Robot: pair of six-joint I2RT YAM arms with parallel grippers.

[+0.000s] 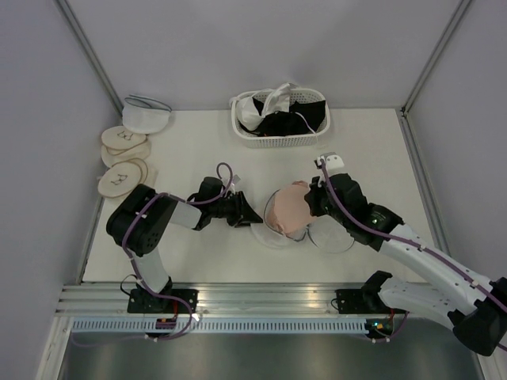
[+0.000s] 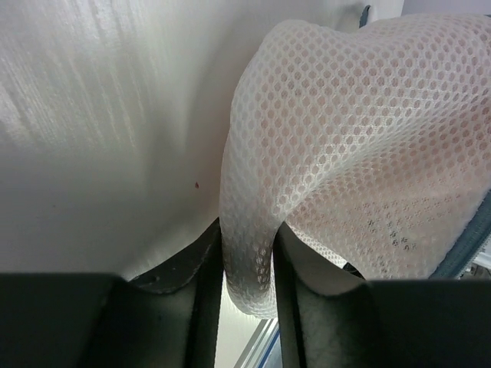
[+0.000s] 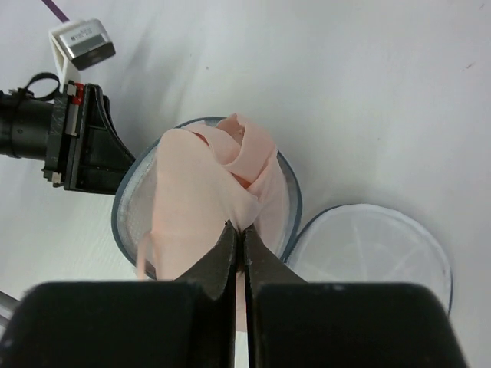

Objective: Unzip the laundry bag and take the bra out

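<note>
The laundry bag lies open on the table in two dish-like mesh halves; the emptied half lies to the right. The pale pink-beige bra hangs from my right gripper above the left half. My left gripper is opening on the bag's mesh wall, with a fold still between its fingers. My right gripper is shut on the bra's fabric at its near edge, well above the bag.
A white basket with black and white garments stands at the back. A white domed bag and several tan round discs lie at the back left. The table's front edge and rail run below both arms.
</note>
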